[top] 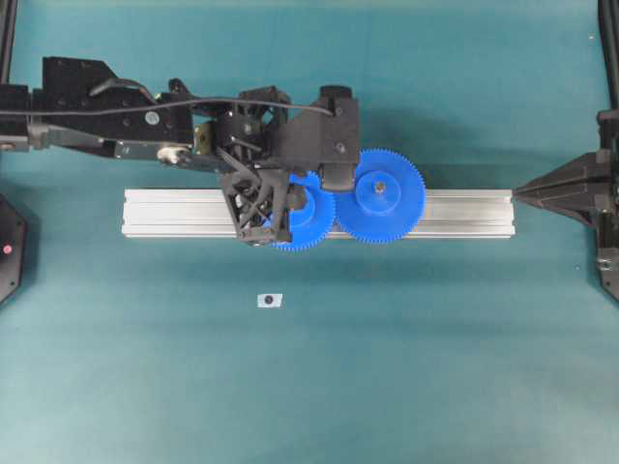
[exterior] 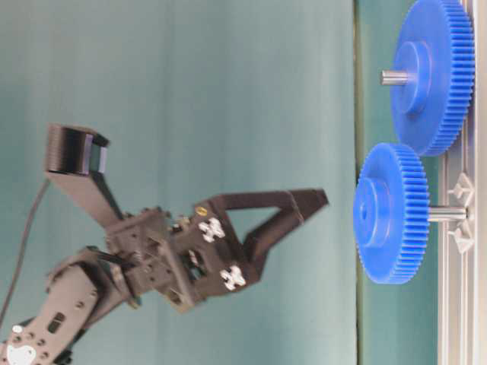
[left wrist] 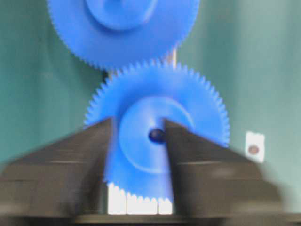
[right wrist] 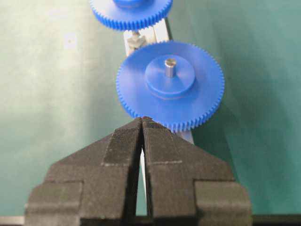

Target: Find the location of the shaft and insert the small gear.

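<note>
The small gear [top: 309, 217] sits over the aluminium rail [top: 464, 213], its teeth above those of the larger blue gear [top: 379, 193]. In the table-level view the small gear [exterior: 388, 213] rides on the shaft [exterior: 447, 214], held off the rail [exterior: 460, 304]. Its centre hole [left wrist: 156, 136] looks dark. My left gripper [left wrist: 138, 136] is open and hovers over the gear's hub without touching it; its tips [exterior: 316, 199] stand apart from the gear. The left wrist view is blurred. My right gripper [right wrist: 142, 120] is shut and empty at the rail's right end [top: 517, 193].
The larger gear [right wrist: 170, 84] has its own metal pin [right wrist: 170, 66] poking through its hub. A small white tag with a dark spot [top: 270, 301] lies on the green mat in front of the rail. Black frame parts stand at the left and right edges.
</note>
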